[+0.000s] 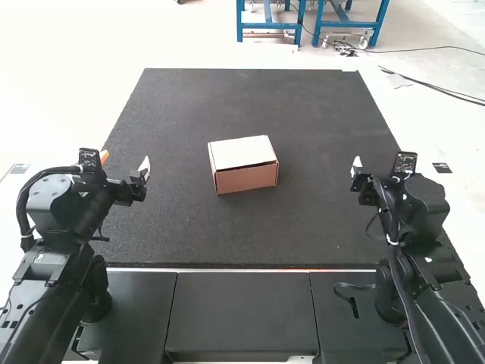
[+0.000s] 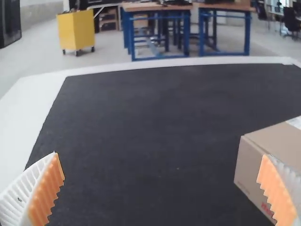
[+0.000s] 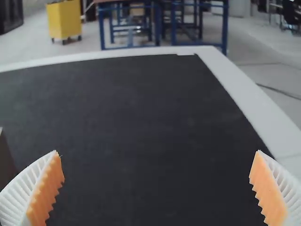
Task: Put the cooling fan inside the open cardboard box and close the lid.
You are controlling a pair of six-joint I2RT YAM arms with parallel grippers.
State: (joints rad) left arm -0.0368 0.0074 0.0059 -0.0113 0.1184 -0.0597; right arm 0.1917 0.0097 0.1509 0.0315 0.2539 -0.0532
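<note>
A small cardboard box (image 1: 243,164) sits in the middle of the black mat (image 1: 303,114), its lid lying flat on top. My left gripper (image 1: 123,161) hovers over the mat's left edge, open and holding nothing, its white ribbed fingers (image 2: 40,193) spread wide. One corner of the box (image 2: 270,146) shows past them in the left wrist view. My right gripper (image 1: 377,168) hovers over the mat's right edge, also open and holding nothing, with its orange pads (image 3: 44,188) far apart above bare mat.
The mat lies on a white table top (image 1: 68,91). A black panel (image 1: 242,303) runs along the front between the two arm bases. A dark edge (image 3: 3,160) shows in the right wrist view; I cannot tell what it is.
</note>
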